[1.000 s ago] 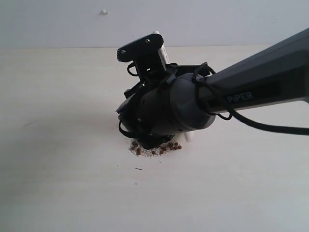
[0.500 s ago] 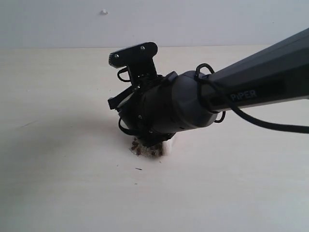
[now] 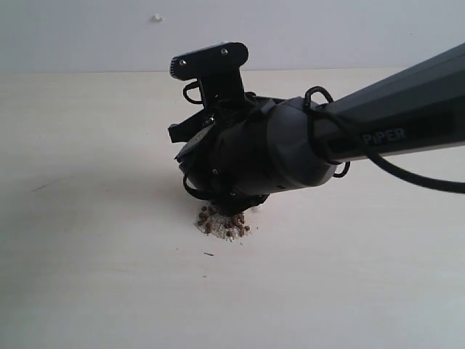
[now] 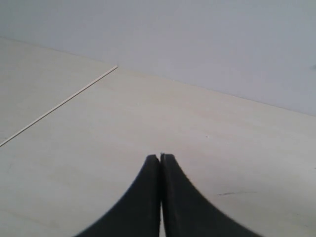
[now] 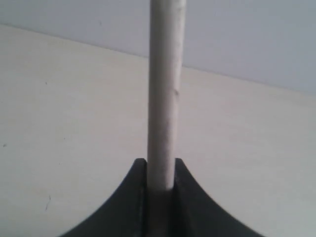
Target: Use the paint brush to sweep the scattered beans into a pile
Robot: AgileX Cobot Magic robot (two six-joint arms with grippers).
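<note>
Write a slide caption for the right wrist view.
Right gripper shut on the paint brush handle, pale table behind.

"PIPER" on the right arm [image 3: 385, 120]

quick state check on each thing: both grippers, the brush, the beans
left gripper, shut, holding nothing
right gripper, shut on the paint brush's handle
paint brush, held by its handle; bristles hidden
beans, gathered in one small pile on the table
</note>
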